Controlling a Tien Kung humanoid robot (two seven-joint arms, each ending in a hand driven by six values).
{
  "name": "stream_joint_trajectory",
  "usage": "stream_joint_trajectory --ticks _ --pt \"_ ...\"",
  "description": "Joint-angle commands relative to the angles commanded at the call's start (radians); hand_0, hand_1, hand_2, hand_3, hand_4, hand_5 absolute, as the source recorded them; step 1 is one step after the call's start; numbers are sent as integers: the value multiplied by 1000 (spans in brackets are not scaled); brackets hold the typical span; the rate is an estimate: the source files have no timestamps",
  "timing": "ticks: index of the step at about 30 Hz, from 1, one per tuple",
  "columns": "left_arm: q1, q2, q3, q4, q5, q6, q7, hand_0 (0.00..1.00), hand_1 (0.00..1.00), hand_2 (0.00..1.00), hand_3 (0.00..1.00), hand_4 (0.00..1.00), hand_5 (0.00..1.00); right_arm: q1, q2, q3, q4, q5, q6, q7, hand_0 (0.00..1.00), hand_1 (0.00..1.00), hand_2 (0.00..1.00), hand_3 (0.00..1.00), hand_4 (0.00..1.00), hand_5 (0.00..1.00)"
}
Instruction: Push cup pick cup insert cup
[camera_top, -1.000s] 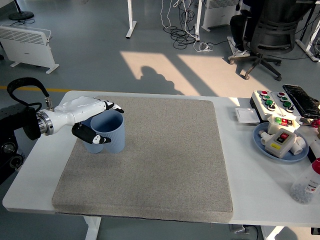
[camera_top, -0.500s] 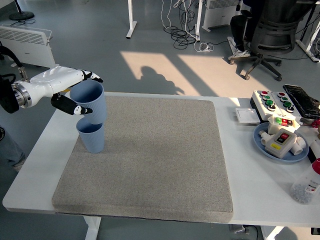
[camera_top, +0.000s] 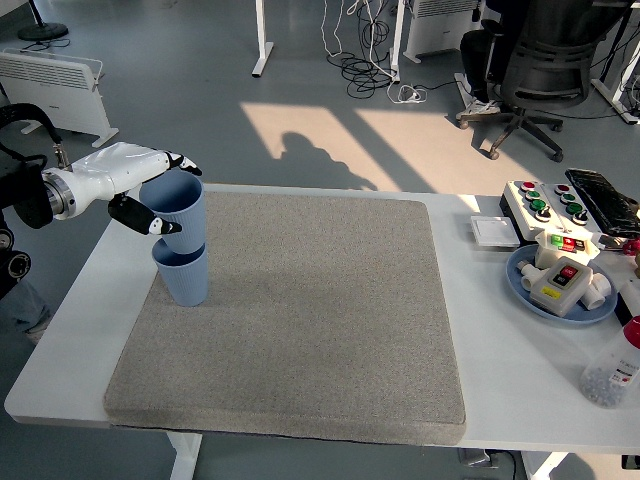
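Observation:
Two light blue ribbed cups are on the left of the grey mat (camera_top: 300, 310). The lower cup (camera_top: 184, 278) stands upright on the mat. The upper cup (camera_top: 177, 210) is held directly above it, its base just over the lower cup's mouth. My left hand (camera_top: 150, 195), white with black fingertips, comes in from the left edge and is shut on the upper cup, thumb at the front and fingers over the rim. The right arm does not show.
A blue plate (camera_top: 520, 285) with white parts, a button box (camera_top: 545, 205), a black device (camera_top: 603, 198) and a clear bottle (camera_top: 612, 372) crowd the table's right end. The white table (camera_top: 70, 330) shows beside the mat's left edge.
My left hand lifted the cup off the mat from beside the other cup, carried it up and over, and now holds it just over the standing cup's mouth.

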Motion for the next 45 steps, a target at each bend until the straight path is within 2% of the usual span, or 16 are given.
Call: stream_joint_trajectory --ticks 12,17,18,23,24,29,30,35,36,41,42,45 --pt "-10 -1 24 42 -10 0 -4 457 566 629 526 640 67 2 0 4 0 -5 -1 1 687 607 641 558 96 412" --pt "-10 -5 36 54 -47 5 -15 457 566 629 526 640 67 3 1 1 0 -2 -1 1 687 607 641 558 96 412" --pt "-11 -6 39 57 -56 6 -19 502 637 697 533 628 38 3 1 1 0 -3 -1 1 687 607 641 557 96 411" --pt "-8 -11 47 69 -75 14 -31 502 637 697 533 628 38 4 0 -2 0 -1 0 1 687 607 641 557 96 411" --pt "-8 -11 48 69 -76 14 -31 686 779 856 653 653 31 4 0 -2 0 -1 0 1 687 608 641 558 97 411" --pt "-7 -14 61 85 -92 15 -43 686 779 856 653 653 31 4 0 0 0 -3 0 0 687 608 641 558 97 411" --pt "-7 -16 63 88 -97 18 -46 817 874 969 854 823 197 5 -1 1 0 -5 0 0 687 607 641 558 97 411" --pt "-9 -19 73 98 -84 29 -47 817 874 969 854 823 197 5 0 1 0 -4 -1 0 687 607 641 558 97 411" --pt "-9 -19 73 102 -82 35 -49 898 933 998 932 887 265 5 0 -1 0 -3 -1 1 687 607 641 559 97 410" --pt "-8 -21 77 118 -73 57 -49 898 933 998 932 887 265 5 0 -1 0 -4 -1 0 687 607 641 559 97 410" --pt "-8 -21 77 120 -73 59 -49 924 955 998 983 945 347 5 0 -1 0 -3 -1 0 687 606 640 558 97 410" --pt "-6 -22 78 126 -78 68 -50 924 955 998 983 945 347 5 0 -2 0 -2 -1 0 687 606 640 558 97 410"
